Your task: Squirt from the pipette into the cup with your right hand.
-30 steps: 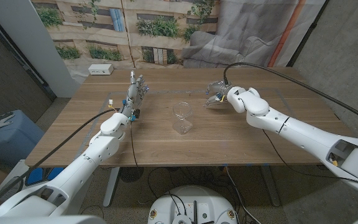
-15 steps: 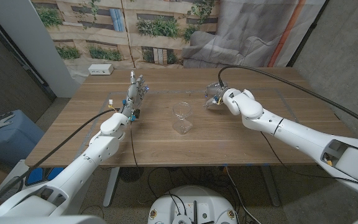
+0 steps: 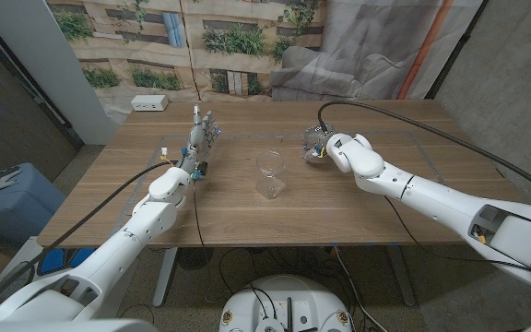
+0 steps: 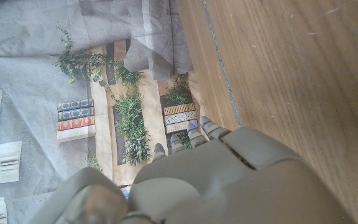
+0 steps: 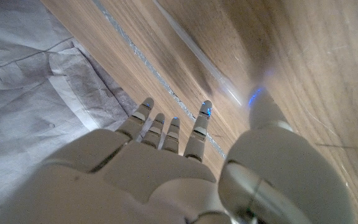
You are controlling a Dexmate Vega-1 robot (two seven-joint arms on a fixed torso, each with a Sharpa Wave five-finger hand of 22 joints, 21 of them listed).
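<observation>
Pipette point(image 5: 194, 56): I see it lying on the desk point(image 3: 358, 203), just beyond my right hand point(image 3: 319, 145), fingers point(image 5: 166, 134) spread and holding nothing. Cup point(image 3: 269, 173): mid-desk, left of that hand, apart. Left hand point(image 3: 203, 136): far left, fingers extended, empty.

My left arm reaches forward, its hand point(image 3: 203, 136) open with fingers straight and nothing held; my right arm angles in from the right, its hand point(image 3: 319, 145) also open with fingers point(image 5: 166, 134) spread.
</observation>
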